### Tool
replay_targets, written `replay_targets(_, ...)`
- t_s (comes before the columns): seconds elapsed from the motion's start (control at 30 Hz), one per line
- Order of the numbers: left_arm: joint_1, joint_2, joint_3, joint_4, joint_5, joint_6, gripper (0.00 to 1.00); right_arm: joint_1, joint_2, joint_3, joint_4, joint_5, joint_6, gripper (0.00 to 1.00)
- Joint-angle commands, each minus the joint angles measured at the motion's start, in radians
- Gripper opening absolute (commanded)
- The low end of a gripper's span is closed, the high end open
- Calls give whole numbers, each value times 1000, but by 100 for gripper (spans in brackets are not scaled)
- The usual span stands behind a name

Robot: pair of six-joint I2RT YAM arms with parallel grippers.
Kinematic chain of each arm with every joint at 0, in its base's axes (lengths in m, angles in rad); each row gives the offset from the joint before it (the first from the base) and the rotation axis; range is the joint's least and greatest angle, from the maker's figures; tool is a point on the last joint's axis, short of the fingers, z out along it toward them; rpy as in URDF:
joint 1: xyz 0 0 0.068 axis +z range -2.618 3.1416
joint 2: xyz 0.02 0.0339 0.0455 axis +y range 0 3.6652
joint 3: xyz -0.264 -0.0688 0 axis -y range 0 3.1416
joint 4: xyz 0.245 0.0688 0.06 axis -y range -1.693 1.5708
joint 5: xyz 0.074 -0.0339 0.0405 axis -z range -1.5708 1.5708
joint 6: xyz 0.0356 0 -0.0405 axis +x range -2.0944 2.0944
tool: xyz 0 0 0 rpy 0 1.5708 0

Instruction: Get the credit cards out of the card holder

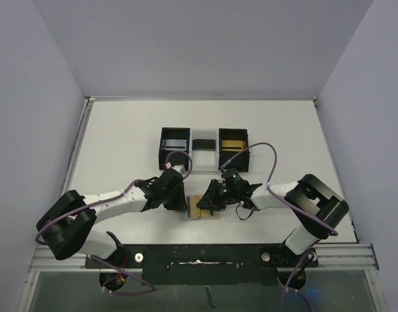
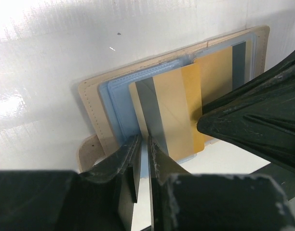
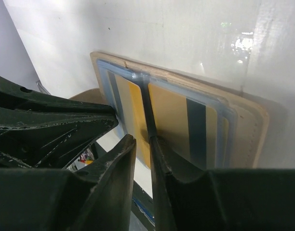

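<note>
- Open flat on the tabletop point(image 1: 121, 143): card holder point(image 2: 92, 103).
- Clamped on a gold credit card point(image 2: 171, 110) at its edge: left gripper point(image 2: 143, 142).
- Nearly together at the holder's fold, grip unclear: right gripper point(image 3: 141, 142).

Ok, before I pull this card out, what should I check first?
1. The card holder lies open and flat on the table: ok.
2. The left gripper grips the skewed gold card: its jaws look closed on that card's near corner, ok.
3. The right gripper braces the holder: its jaws are nearly closed near the middle seam, but whether on a card or the blue sleeve, cannot tell.
4. Card free of its sleeve: not ok, it only pokes past the edge.
5. Room between the grippers: not ok, they crowd each other over the holder.
</note>
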Motion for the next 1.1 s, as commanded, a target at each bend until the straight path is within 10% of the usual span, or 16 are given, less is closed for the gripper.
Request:
replay_targets(0.0, -1, 13, -13, -4, -3, 15, 10, -5, 27, 2, 83, -19, 26, 23)
replay_targets(0.3, -1, 5, -9, -17, -14, 21, 9, -8, -1, -12, 131, -25, 27, 1)
replay_targets(0.77, -2, -24, 0, -31, -43, 18, 9, -46, -70, -20, 4, -26, -12, 1)
replay_targets(1.07, 3, -115, 99, -40, -52, 43, 38, -46, -23, -4, 9, -26, -12, 1)
